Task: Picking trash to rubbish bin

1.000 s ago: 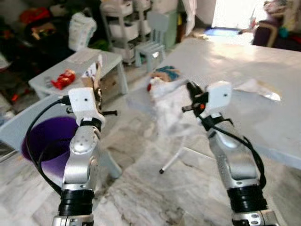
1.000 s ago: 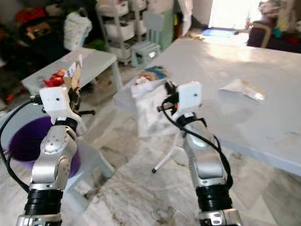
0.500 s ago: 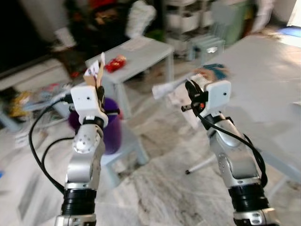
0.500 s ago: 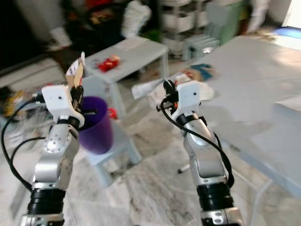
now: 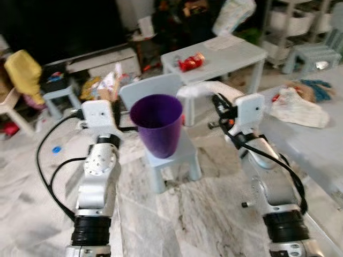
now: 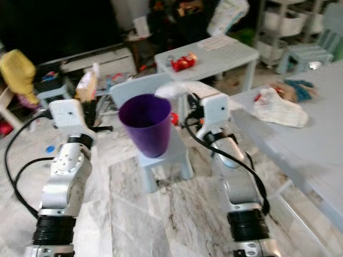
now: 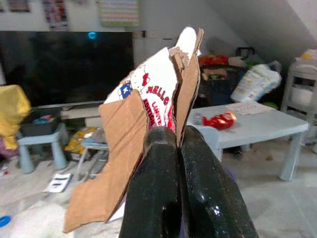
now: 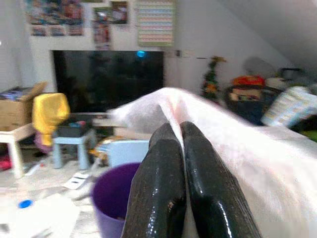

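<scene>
Here the purple bin (image 5: 157,124) stands on a small pale chair (image 5: 171,155), and both hands flank it: the left hand (image 7: 172,148), on the bin's left, is clamped on a torn piece of printed cardboard (image 7: 143,119), while the right hand (image 8: 173,141), on its right, pinches a white tissue (image 8: 218,144) that reaches over the bin's rim
</scene>
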Motion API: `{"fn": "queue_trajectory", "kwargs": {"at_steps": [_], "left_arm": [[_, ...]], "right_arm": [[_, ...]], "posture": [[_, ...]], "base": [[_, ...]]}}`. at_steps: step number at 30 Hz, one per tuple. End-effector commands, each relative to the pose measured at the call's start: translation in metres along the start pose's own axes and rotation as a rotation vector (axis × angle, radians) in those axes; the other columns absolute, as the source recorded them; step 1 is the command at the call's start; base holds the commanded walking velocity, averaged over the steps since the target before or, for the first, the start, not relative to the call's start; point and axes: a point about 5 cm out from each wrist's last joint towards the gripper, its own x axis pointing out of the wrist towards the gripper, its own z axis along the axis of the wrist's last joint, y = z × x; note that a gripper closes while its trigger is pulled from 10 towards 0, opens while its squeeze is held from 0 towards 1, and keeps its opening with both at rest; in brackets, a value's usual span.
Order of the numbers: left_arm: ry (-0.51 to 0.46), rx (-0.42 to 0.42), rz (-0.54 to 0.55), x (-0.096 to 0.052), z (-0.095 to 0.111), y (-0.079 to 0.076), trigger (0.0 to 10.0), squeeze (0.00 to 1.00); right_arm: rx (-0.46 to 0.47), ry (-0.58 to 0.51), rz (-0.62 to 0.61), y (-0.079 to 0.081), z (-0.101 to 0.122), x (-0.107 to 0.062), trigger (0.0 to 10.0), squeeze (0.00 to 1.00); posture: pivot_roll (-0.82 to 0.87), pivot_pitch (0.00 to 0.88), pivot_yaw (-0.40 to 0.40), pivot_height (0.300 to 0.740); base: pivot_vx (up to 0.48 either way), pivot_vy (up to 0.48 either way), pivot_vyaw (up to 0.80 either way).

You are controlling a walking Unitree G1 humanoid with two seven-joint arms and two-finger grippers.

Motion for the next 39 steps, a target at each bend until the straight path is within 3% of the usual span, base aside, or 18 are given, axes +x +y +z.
{"fn": "queue_trajectory", "kwargs": {"at_steps": [1,13,39], "left_arm": [[-0.008,0.007,0.017,0.0011,0.0036,0.0066,10.0,0.0],[-0.042,0.015,-0.024,0.0045,0.0105,0.0097,10.0,0.0],[-0.032,0.024,-0.028,0.0054,0.0094,0.012,10.0,0.0]], "right_arm": [[0.01,-0.032,0.019,0.0077,0.0069,0.0035,0.0,0.0],[0.018,-0.054,0.018,0.0089,0.0098,0.006,0.0,0.0],[0.015,-0.061,0.036,0.0114,0.0092,0.006,0.0,0.0]], "posture": [[-0.09,0.0,0.068,0.74],[-0.09,0.0,0.073,0.74],[-0.08,0.0,0.074,0.74]], "base": [[0.0,0.0,0.0],[0.0,0.0,0.0],[0.241,0.0,0.0]]}}
